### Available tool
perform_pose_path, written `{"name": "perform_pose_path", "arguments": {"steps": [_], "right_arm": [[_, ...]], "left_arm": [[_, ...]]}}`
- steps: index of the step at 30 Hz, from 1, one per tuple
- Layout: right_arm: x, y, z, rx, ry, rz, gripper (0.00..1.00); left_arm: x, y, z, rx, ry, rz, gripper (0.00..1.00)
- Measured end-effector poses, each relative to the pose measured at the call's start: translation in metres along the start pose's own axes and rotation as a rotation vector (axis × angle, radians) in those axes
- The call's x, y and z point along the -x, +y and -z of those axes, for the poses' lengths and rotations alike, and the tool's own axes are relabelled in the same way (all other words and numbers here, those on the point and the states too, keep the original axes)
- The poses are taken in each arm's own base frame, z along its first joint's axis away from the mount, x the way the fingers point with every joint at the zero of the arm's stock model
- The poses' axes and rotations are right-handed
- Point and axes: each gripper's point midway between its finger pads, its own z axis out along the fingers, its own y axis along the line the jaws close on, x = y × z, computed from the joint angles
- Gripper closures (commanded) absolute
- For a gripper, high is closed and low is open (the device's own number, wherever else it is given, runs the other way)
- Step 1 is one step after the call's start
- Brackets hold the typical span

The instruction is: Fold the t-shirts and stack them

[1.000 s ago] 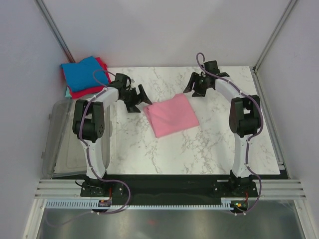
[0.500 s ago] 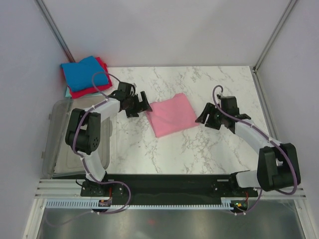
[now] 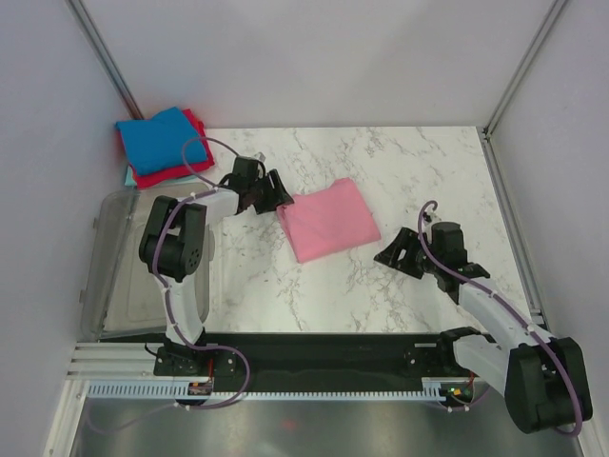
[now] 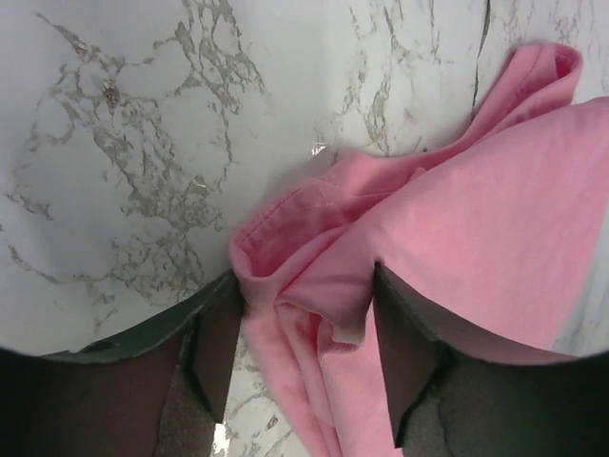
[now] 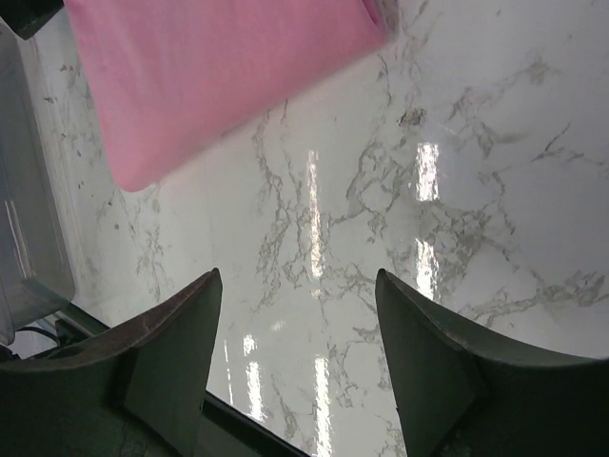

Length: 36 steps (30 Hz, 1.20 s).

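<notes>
While my left gripper (image 4: pixel 303 314) closes around the bunched left edge of the folded pink t-shirt (image 3: pixel 328 219) at mid-table, and my right gripper (image 5: pixel 297 286) hangs parted and empty over marble (image 5: pixel 428 190), lift level with all layers caught, toward the blue-topped stack (image 3: pixel 160 141) at far left.

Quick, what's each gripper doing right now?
Left gripper: jaws astride the pink t-shirt edge; whether it grips cannot be told.
Right gripper: open, holding nothing.
</notes>
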Motion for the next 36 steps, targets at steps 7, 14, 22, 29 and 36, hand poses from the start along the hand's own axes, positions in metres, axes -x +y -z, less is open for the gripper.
{"name": "perform_pose_path", "arguments": {"steps": [7, 14, 22, 29, 36], "right_arm": [[-0.04, -0.016, -0.01, 0.002, 0.064, -0.034, 0.27], [-0.056, -0.011, -0.017, 0.055, 0.045, -0.015, 0.27], [-0.062, -0.006, -0.017, 0.094, -0.035, 0.023, 0.27], [-0.057, -0.006, -0.022, 0.094, -0.054, 0.024, 0.27], [-0.056, -0.004, -0.024, 0.102, -0.058, 0.027, 0.27]], "left_arm": [[-0.007, -0.001, -0.009, -0.039, -0.012, 0.025, 0.83], [-0.008, 0.001, -0.006, -0.041, 0.005, 0.03, 0.98], [0.046, 0.003, 0.027, -0.063, 0.022, -0.06, 0.98], [0.153, -0.001, 0.086, -0.077, -0.139, -0.186, 0.98], [0.225, 0.011, 0.135, -0.038, -0.266, -0.269, 0.98]]}}
